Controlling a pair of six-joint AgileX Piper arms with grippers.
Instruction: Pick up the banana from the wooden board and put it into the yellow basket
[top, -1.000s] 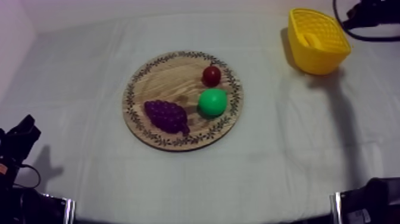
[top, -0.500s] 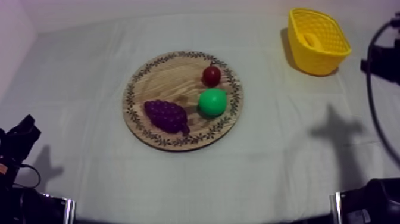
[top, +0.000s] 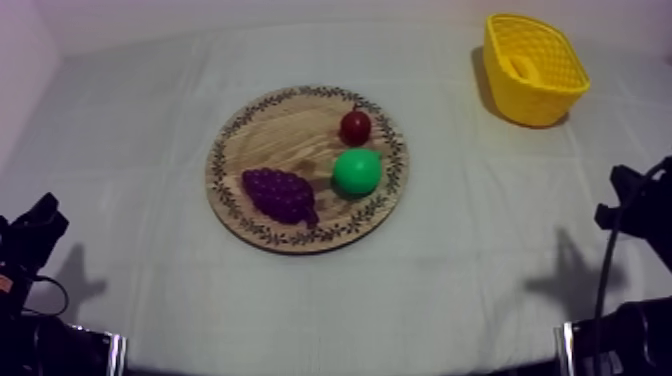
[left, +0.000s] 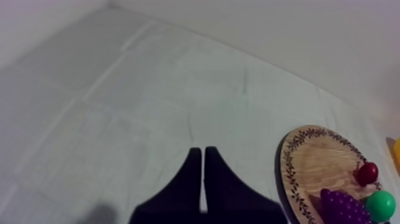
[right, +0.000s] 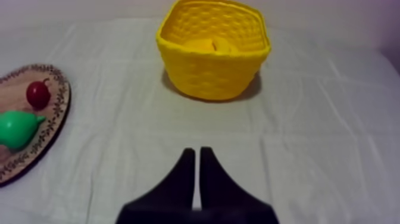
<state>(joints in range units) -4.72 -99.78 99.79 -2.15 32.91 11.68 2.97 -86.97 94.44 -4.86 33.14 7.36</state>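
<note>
Mostly creased grey-white cloth, pale wall behind, wooden board mid-table.

The cloth-covered counter carries a round wooden board near its middle and a yellow basket well apart, toward its far right corner.

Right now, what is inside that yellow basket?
A banana lies inside the basket, yellow against yellow. Only its upper part shows over the near wall. The rest of it and the basket's floor are covered, so anything underneath cannot be seen.
</note>
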